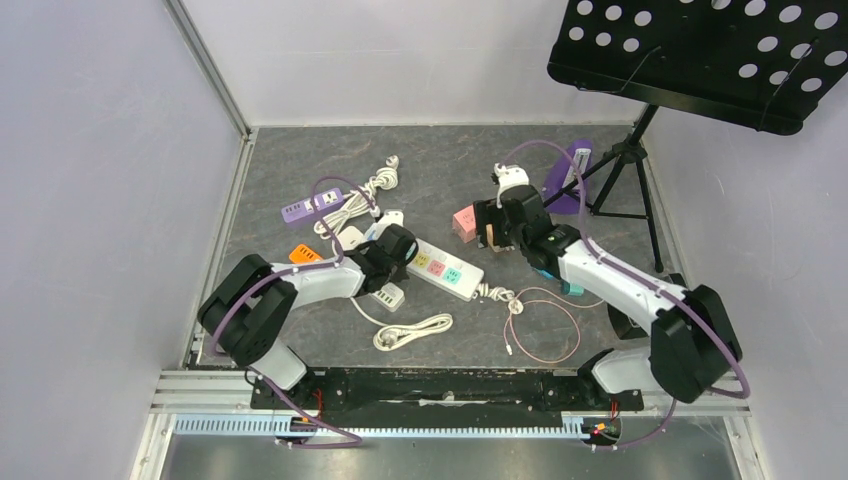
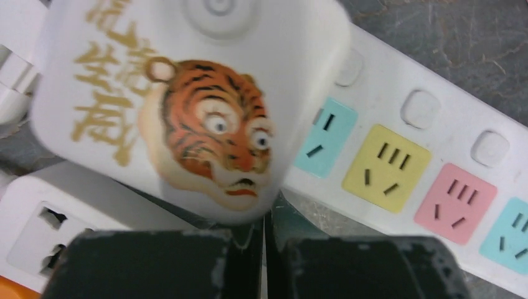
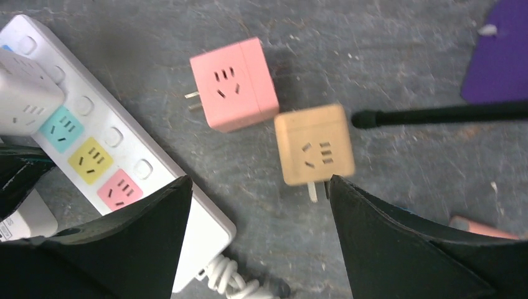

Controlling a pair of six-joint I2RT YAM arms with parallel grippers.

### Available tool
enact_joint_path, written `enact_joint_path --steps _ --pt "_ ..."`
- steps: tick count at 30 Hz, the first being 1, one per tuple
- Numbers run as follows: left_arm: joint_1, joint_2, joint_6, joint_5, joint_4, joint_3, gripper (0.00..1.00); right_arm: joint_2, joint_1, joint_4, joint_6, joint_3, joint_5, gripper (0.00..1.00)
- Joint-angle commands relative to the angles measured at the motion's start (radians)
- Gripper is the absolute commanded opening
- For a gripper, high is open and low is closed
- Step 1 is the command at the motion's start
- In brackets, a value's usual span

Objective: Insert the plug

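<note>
Gold Chinese characters, partly cropped and too blurred to read, run beside a tiger face on the white plug (image 2: 187,93).

my gripper (image 3: 259,187): fingers spread wide, nothing in them
pink cube (image 3: 233,84): just left of tan cube (image 3: 314,144)
power strip (image 3: 134,152): further left

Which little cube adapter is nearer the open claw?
The tan cube, just ahead of the right gripper and its spread fingers; the pink cube lies farther out.
</note>
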Motion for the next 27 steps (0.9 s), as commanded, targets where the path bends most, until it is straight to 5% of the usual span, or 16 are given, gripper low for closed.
enact_joint_path --steps 1,18,27 --pt "0.049 0.021 -0.048 -0.075 0.066 0.005 0.02 0.091 -0.001 0.101 -0.08 0.091 -0.066 0.83" --pt "0.115 -0.164 -0.009 -0.017 -0.027 0.036 0.05 0.387 -0.003 0.127 -0.31 0.267 -0.075 0.93" --pt "0.115 -0.316 0.01 0.07 -0.146 0.066 0.19 0.453 -0.02 0.134 -0.319 0.28 -0.15 0.79"
